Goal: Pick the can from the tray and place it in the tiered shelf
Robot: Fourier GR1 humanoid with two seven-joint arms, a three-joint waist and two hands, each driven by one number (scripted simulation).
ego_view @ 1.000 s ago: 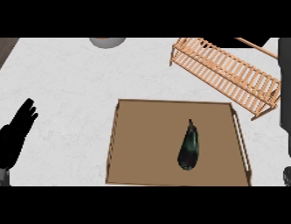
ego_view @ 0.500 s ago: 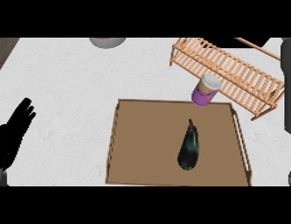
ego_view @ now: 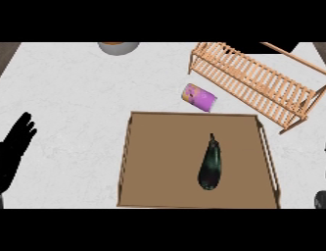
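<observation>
Beyond the left hand (ego_view: 8, 153), far to its right: can (ego_view: 200, 97) lying on the counter (ego_view: 71, 93).
Upright half a second ago, the can now lies tipped between tray (ego_view: 130, 162) and tiered shelf (ego_view: 267, 83), unshelved; left hand open, resting; right hand unseen.

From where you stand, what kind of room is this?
Probably a kitchen: a pale marbled counter holds a wooden slatted rack, a brown tray with an eggplant, and a purple can.
</observation>
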